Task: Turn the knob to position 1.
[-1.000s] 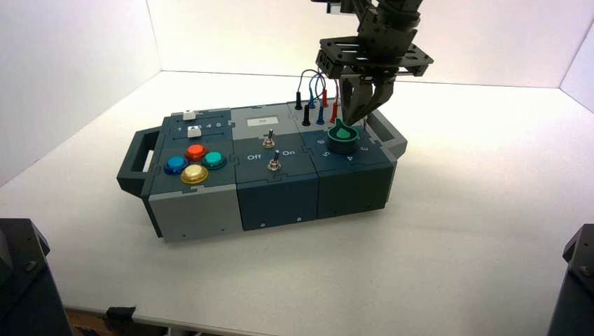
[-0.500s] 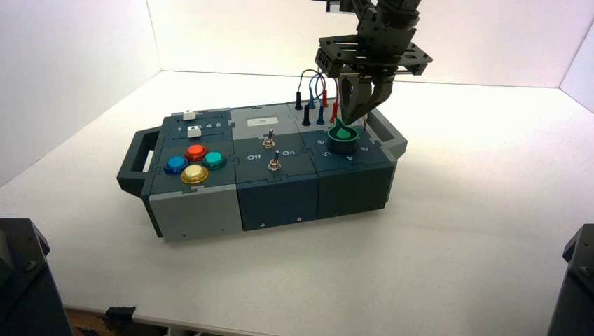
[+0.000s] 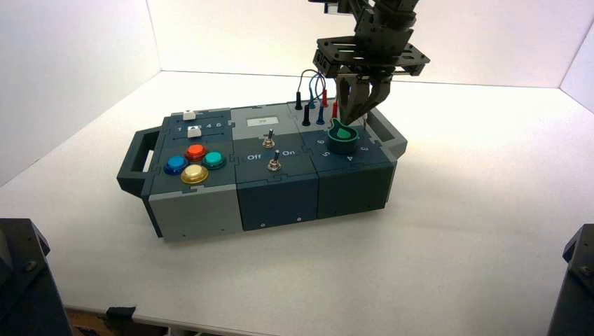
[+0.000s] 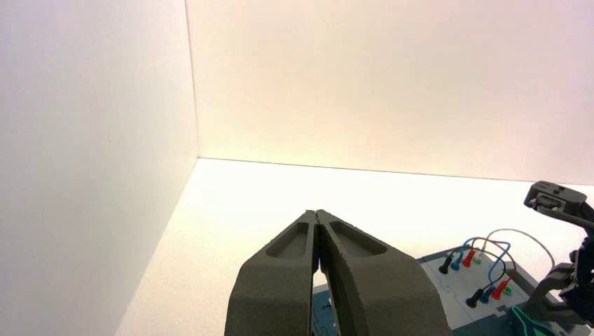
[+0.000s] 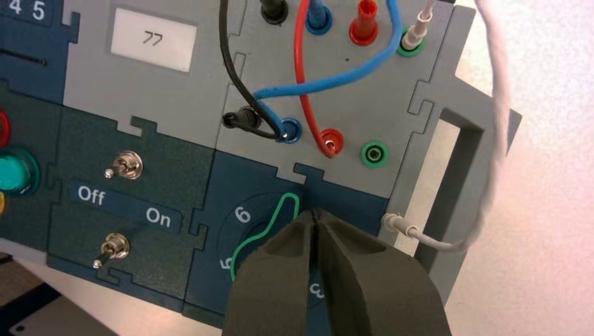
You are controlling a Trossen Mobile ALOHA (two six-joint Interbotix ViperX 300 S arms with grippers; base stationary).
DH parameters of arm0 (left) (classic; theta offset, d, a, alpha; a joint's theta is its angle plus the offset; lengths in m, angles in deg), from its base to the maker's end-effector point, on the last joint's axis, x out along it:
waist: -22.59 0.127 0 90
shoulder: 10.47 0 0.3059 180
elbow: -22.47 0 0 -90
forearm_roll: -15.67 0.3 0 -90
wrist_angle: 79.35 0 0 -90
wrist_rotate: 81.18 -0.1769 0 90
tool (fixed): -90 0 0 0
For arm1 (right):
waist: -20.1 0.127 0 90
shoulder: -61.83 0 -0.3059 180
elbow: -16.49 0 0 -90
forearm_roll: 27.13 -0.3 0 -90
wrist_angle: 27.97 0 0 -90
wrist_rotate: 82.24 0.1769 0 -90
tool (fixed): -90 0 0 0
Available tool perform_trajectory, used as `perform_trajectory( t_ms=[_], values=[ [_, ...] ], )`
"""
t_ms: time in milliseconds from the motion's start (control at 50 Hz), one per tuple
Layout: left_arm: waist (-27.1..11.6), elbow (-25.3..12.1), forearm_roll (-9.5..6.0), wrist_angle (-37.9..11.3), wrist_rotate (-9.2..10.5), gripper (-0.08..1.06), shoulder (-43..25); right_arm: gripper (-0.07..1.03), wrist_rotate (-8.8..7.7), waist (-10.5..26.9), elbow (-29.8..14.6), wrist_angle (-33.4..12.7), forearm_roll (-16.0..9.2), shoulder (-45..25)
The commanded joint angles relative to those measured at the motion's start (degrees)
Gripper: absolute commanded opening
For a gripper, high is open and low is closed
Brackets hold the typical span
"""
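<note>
My right claw (image 3: 358, 117), clenched empty, is still down at the knob (image 3: 342, 137) directly below, pointer apparently rotated toward 1.

A plain white surface (image 3: 448, 231) runs back to bare white walls (image 3: 77, 63) on its left, far and right edges, under warm light.

Beneath the right gripper (image 5: 316, 218), its pressed-together fingers hide most of the knob (image 5: 270, 227) and the dial numbers other than 6, 5 and 3, so the pointer's setting is unreadable.
</note>
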Motion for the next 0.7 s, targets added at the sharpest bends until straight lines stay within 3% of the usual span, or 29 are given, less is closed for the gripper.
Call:
perform_trajectory(
  t_ms=[20,700],
  values=[
    [-0.1,-0.9,0.18,0.7,-0.18,-0.03,-1.0,-0.02,0.00,0.2,-1.4,0.1,0.0,0.7],
    [-0.1,-0.9,0.18,0.8,-0.09,-0.03,-1.0,-0.02,0.53,-1.9,-2.0,-0.1,3.1,4.6]
  ],
)
